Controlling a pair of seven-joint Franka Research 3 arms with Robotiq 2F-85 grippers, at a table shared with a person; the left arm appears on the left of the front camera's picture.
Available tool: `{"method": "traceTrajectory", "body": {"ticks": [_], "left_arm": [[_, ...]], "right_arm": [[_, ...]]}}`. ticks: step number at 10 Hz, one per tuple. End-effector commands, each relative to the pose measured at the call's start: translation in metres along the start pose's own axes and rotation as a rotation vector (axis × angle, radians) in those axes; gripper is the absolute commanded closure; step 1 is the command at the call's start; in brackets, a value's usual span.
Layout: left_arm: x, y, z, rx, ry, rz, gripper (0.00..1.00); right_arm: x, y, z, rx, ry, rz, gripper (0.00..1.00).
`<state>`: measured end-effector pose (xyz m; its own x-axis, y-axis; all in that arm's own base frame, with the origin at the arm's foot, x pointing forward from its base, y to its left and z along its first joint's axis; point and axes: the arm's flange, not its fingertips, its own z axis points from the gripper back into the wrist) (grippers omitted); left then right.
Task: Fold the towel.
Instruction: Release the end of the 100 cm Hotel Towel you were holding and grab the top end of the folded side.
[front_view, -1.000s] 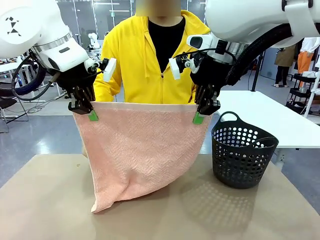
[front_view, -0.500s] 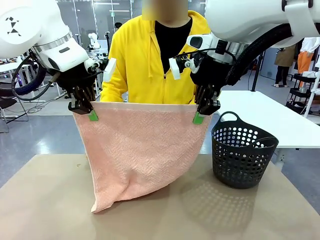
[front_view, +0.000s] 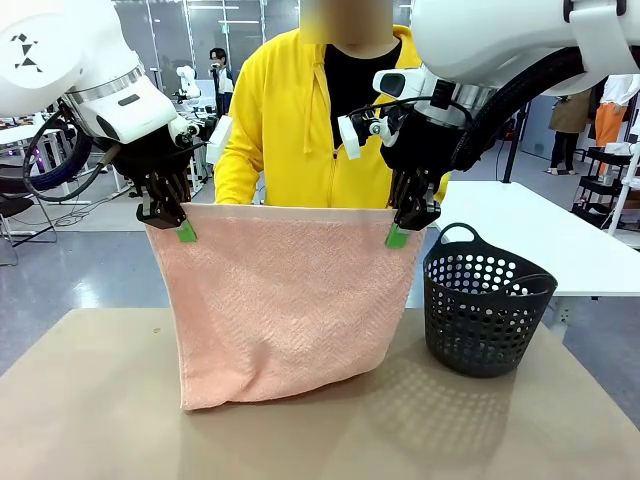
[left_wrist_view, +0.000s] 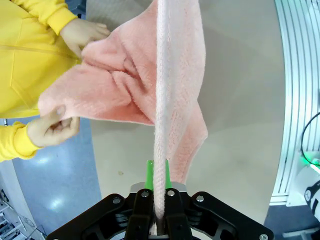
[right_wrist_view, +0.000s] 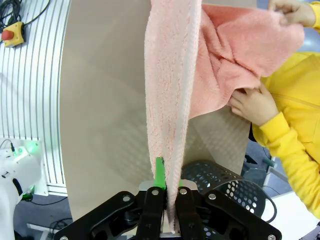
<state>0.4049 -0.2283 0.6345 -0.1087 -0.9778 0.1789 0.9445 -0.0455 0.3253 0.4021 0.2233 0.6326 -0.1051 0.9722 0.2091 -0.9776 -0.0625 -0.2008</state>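
Front view: left gripper (front_view: 180, 225) and right gripper (front_view: 403, 228) each pinch a top corner of the salmon-pink towel (front_view: 285, 310), which hangs between them down to the table (front_view: 90, 400); black basket (front_view: 487, 300) just beside it
Left wrist view: jaws closed tight on the towel's hem; a person's hand (left_wrist_view: 51, 127) pinches its far edge
Right wrist view: jaws clamped on the hem

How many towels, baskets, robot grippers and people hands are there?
Towels: 1, the towel
Baskets: 1, the basket
Robot grippers: 2, left gripper and right gripper
Person's hands: 2, one hand and the other hand
Total: 6
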Motion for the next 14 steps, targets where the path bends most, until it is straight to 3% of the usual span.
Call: {"method": "traceTrajectory", "body": {"ticks": [1,14], "left_arm": [[-0.0007,0.0004,0.0005,-0.002,-0.009,-0.009,1.00],[-0.0007,0.0004,0.0005,-0.002,-0.009,-0.009,1.00]], "right_arm": [[-0.0010,0.0007,0.0017,-0.004,0.000,0.004,1.00],[-0.0010,0.0007,0.0017,-0.004,0.000,0.004,1.00]]}}
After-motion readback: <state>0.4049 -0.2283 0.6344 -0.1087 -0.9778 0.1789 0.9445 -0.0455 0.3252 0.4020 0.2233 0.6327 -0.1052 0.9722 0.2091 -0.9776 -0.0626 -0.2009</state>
